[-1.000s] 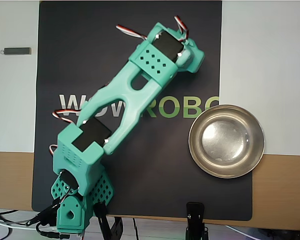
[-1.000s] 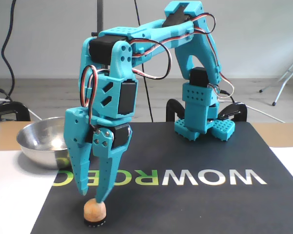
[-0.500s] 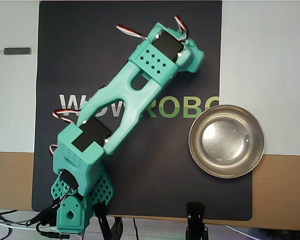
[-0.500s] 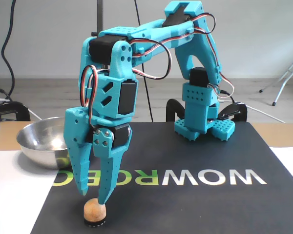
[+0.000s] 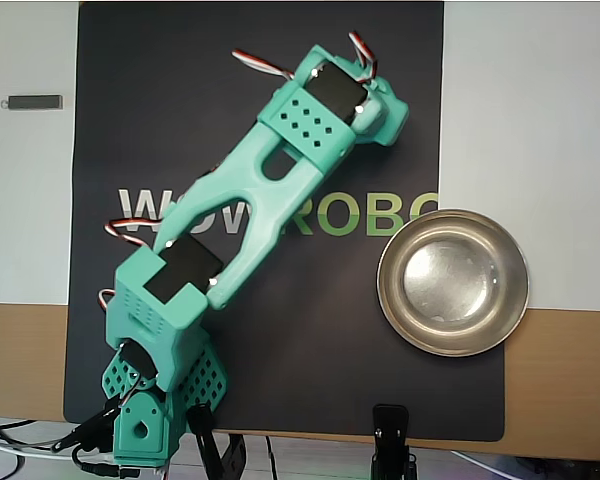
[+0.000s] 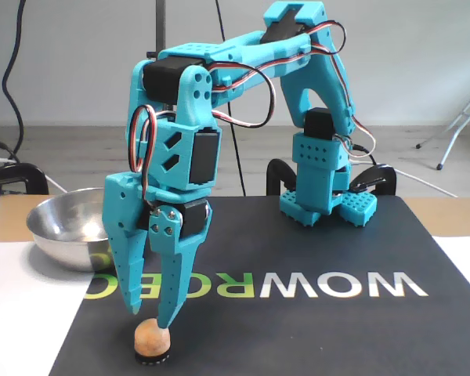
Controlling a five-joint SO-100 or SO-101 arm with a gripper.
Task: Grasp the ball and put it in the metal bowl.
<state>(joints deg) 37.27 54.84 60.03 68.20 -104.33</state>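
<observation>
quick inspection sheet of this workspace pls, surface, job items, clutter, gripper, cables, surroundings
surface: black WOWROBO mat on a white and wood tabletop
job's things: ball sits on a small dark ring on the mat, hidden under the arm in the overhead view; metal bowl empty
clutter: small dark bar on the white sheet
grippers: gripper points down, tips slightly apart just above the ball, not closed on it
cables: servo wires loop along the arm
surroundings: black clamps at the table edge, pale wall

table (image 5: 570, 380): wood, white sheet | black mat (image 5: 280, 330) | metal bowl (image 5: 453, 282) overlapping mat's right edge
</observation>
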